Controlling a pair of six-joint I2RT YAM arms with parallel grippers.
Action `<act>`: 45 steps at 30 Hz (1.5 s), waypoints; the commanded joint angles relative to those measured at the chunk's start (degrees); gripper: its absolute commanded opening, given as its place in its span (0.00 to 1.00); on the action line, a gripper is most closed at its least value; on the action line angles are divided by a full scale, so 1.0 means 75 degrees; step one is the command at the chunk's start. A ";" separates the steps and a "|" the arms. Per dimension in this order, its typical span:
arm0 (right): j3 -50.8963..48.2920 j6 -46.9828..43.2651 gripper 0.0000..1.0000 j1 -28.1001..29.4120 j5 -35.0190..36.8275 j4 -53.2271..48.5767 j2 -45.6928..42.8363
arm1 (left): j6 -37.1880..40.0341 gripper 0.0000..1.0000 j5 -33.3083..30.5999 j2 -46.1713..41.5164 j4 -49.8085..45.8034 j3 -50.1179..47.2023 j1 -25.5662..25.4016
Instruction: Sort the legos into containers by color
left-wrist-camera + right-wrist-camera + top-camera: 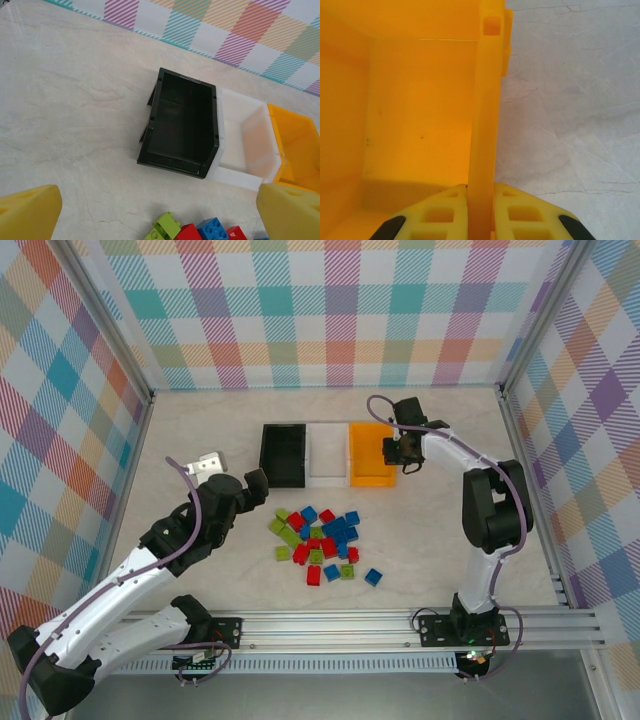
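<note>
The legos (320, 540), red, blue and lime green bricks, lie in a loose pile at mid-table; the pile's far edge shows in the left wrist view (200, 231). Behind them three containers stand side by side: black (283, 454) (182, 122), white (328, 455) (245, 145) and orange (370, 455) (295, 145). All three look empty. My left gripper (233, 472) (160, 215) hangs open to the left of the pile, holding nothing. My right gripper (403, 452) (481, 210) is shut on the orange container's right wall (482, 125), one finger inside and one outside.
One blue brick (373, 577) lies apart, at the pile's near right. Checked walls close the table in at the back and both sides. A metal rail (400, 625) runs along the near edge. Bare tabletop (570, 100) lies right of the orange container.
</note>
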 commanded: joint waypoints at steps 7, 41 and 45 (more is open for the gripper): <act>-0.0021 0.0281 0.63 -0.0005 -0.0597 0.0116 -0.1009 | -0.0180 1.00 0.0010 -0.0038 -0.0121 0.0216 0.0084; -0.5507 0.2541 0.72 0.4874 -0.0254 -0.0996 -0.4097 | -0.0711 1.00 0.0686 0.0413 -0.0502 0.0039 0.0425; -0.5415 0.2519 0.68 0.5022 -0.0197 -0.0903 -0.3827 | -0.0749 1.00 0.0699 0.0430 -0.0526 0.0037 0.0454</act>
